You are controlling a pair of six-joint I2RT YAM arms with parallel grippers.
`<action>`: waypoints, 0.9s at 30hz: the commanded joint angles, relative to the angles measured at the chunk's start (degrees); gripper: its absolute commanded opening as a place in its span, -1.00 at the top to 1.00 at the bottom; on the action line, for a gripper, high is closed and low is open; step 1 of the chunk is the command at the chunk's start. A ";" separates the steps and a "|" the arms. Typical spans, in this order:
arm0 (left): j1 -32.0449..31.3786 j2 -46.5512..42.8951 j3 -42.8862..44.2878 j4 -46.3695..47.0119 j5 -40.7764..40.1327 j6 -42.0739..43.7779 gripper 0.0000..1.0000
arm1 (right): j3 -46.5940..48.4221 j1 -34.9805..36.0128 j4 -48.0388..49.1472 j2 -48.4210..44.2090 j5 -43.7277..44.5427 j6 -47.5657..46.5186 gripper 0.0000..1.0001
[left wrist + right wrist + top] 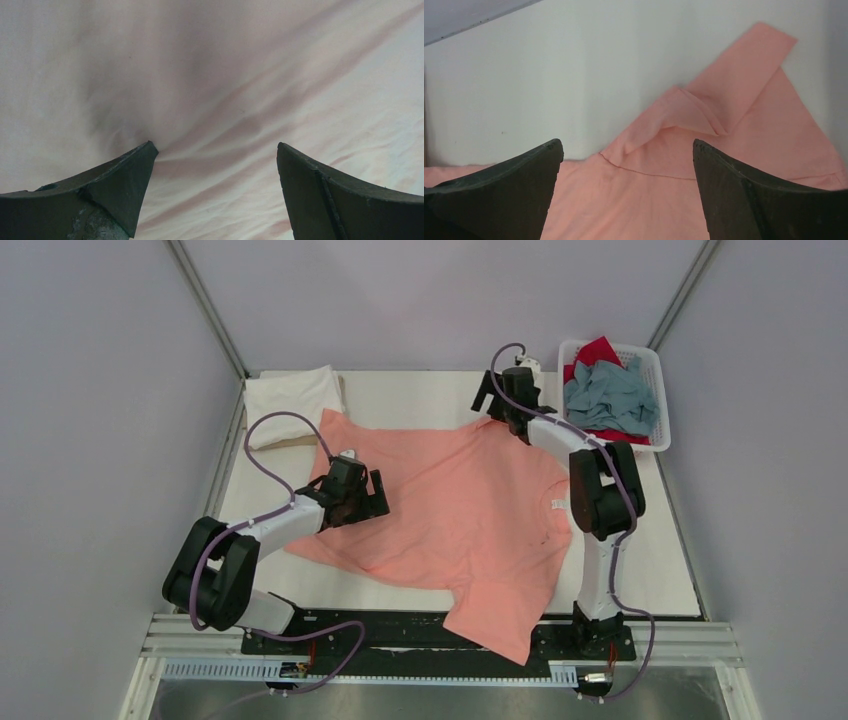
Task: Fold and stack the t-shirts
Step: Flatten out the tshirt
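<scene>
A salmon-pink t-shirt (460,510) lies spread over the middle of the table, and one sleeve (495,625) hangs over the near edge. My left gripper (375,498) is open low over its left part, and the left wrist view shows only wrinkled cloth (225,75) between the fingers (215,150). My right gripper (487,395) is open at the shirt's far edge, above the sleeve seam (649,172) and the crumpled far sleeve (734,80). A folded white t-shirt (292,400) lies at the back left. Grey-blue (610,395) and red (600,350) t-shirts sit in the basket.
The white lattice basket (660,400) stands at the back right corner. The white table top (660,560) shows bare to the right of the pink shirt and along the back (410,390). Grey walls close in the sides and back.
</scene>
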 commanded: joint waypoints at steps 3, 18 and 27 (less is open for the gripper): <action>0.06 1.33 -1.91 -3.14 2.45 0.19 -1.00 | -3.00 -0.34 -2.22 0.88 -1.92 6.03 -1.00; 0.09 2.90 -3.13 -2.41 3.62 -0.17 -1.00 | 22.69 -0.89 5.31 21.61 1.61 7.58 -1.00; -0.01 1.29 -3.00 -2.98 3.52 -0.06 -1.00 | 41.91 -0.19 10.59 29.74 -5.59 -0.36 -1.00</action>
